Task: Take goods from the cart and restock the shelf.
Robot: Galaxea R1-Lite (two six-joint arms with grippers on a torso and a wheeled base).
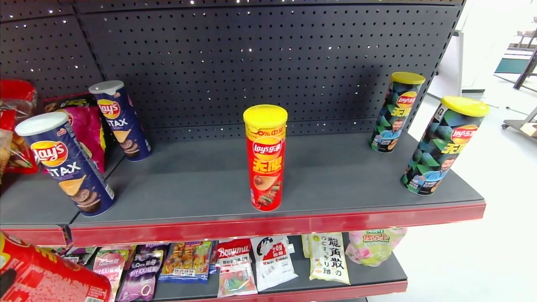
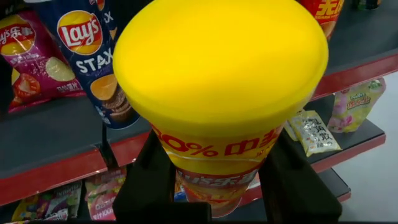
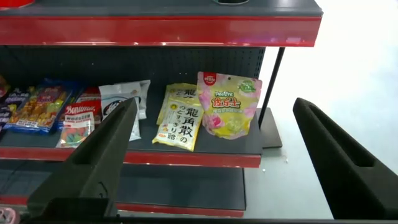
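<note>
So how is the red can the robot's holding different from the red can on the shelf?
The held can sits clamped in the left pincer, low in front of the shelf; the shelf can stands free, untouched. The held can leans over in the head view; the shelf can stands upright. Both are red tubes with yellow lids.

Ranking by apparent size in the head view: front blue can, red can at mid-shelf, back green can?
1. front blue can, nearest the camera
2. red can, only slightly smaller
3. back green can, against the back panel

Distance from the camera likely explains the differences.
</note>
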